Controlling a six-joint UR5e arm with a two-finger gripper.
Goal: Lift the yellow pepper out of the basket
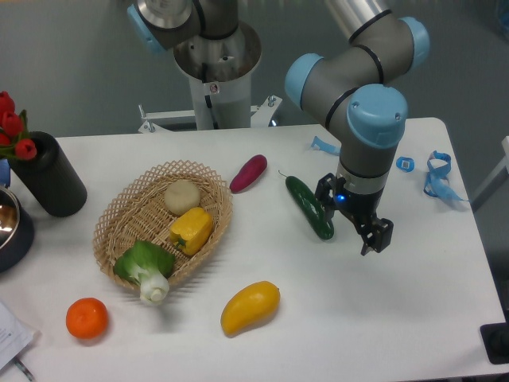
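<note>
The pepper (pixel 191 229) lies in the basket (pixel 119 211); the gripper (pixel 355 220) is well right of the basket, beside a cucumber (pixel 309 207), fingers wide apart, empty

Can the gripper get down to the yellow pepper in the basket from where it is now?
Probably yes: the yellow pepper lies uncovered in the basket, nothing above it, and the gripper is empty.

Cucumber (pixel 310 207) beside pincer (pixel 355 223); bare table (pixel 270 239) toward basket (pixel 119 215).
</note>
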